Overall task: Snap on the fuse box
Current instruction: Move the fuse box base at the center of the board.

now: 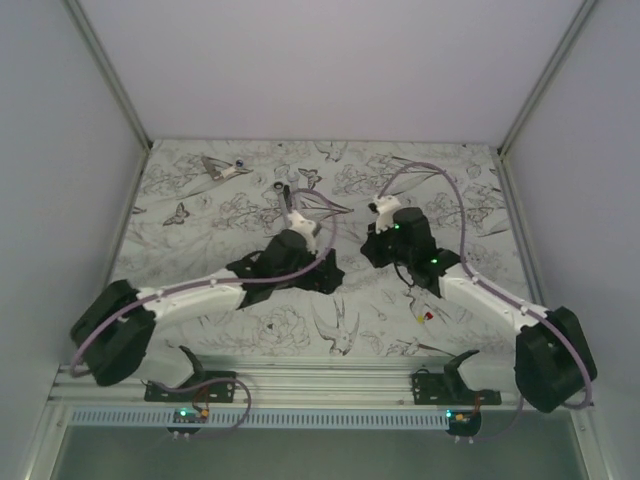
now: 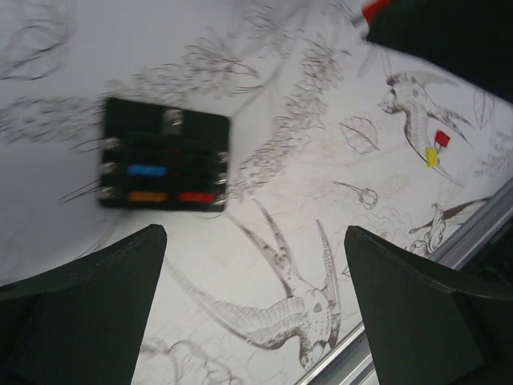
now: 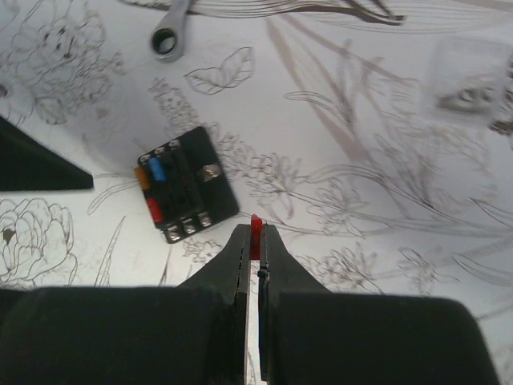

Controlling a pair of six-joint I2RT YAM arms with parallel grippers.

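Fuse box (image 3: 186, 195) is lying flat on the bird-and-flower table cover (image 1: 300, 330), open face up, and I can see a blue, an orange and a red fuse seated in its slots. Nothing is touching it. My left gripper (image 2: 255, 231) hangs above and just to the near side of the box with its fingers spread wide and nothing between them. My right gripper (image 3: 255, 241) is also just beside the box, pinched closed on a small red fuse (image 3: 256, 228) that sticks out past the fingertips. In the overhead view both arms reach in from the near rail, elbows bent, wrists angled toward each other over the box, so it's hidden there. Beyond the box lies a ring wrench (image 3: 168, 36), and two loose fuses (image 2: 437, 148), red and yellow, sit off toward the right arm.
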